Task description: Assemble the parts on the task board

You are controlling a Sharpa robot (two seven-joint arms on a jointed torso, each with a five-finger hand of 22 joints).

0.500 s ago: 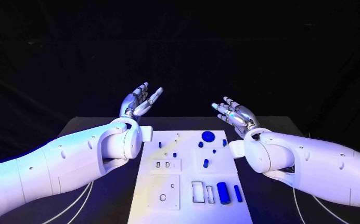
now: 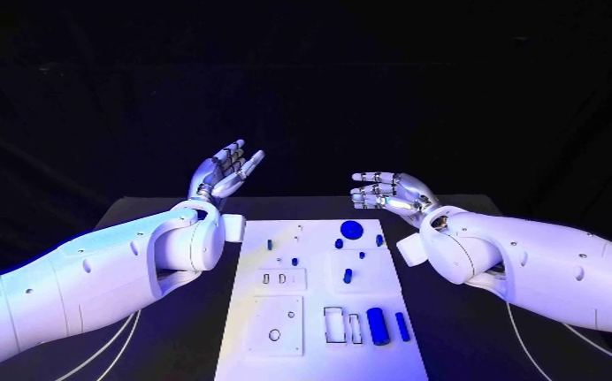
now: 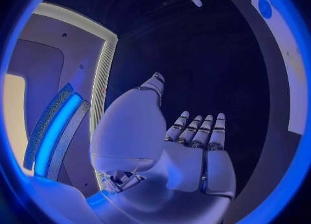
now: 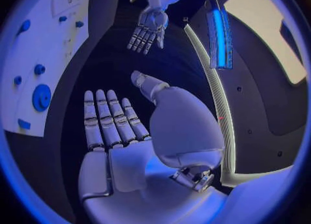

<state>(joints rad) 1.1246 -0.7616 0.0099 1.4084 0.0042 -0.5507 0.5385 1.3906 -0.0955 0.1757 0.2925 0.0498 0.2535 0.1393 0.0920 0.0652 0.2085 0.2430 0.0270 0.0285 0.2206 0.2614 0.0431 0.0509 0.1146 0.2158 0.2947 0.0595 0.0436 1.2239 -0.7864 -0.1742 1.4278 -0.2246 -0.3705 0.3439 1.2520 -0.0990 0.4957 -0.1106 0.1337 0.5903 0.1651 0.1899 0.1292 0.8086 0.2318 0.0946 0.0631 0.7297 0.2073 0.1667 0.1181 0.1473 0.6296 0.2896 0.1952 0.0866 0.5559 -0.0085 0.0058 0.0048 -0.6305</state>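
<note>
The white task board [image 2: 259, 310] lies in the middle of the table, with small blue parts on it. A round blue disc [image 2: 352, 229] sits at its far end. A blue cylinder [image 2: 377, 320] and a blue bar [image 2: 403, 326] lie near its front right corner. My left hand [image 2: 225, 172] is raised above the board's far left corner, fingers apart and palm bare. My right hand [image 2: 390, 194] hovers over the far right corner, fingers stretched toward the left, holding nothing. The wrist views show each bare palm [image 3: 188, 149] [image 4: 126, 136], the board [image 3: 285, 63] [image 4: 61, 42] and the disc [image 3: 264, 8] [image 4: 41, 97].
Several small blue pegs [image 2: 347, 276] stand in the board's middle rows. Rectangular slots [image 2: 334, 324] and a square inset plate [image 2: 276, 325] take up its near end. Black table [image 2: 166, 346] lies on both sides, with thin cables [image 2: 121, 341] running along it.
My right hand has turned slightly, so its fingers now point more level to the left. My left hand has drifted slightly to the left. The parts have not moved.
</note>
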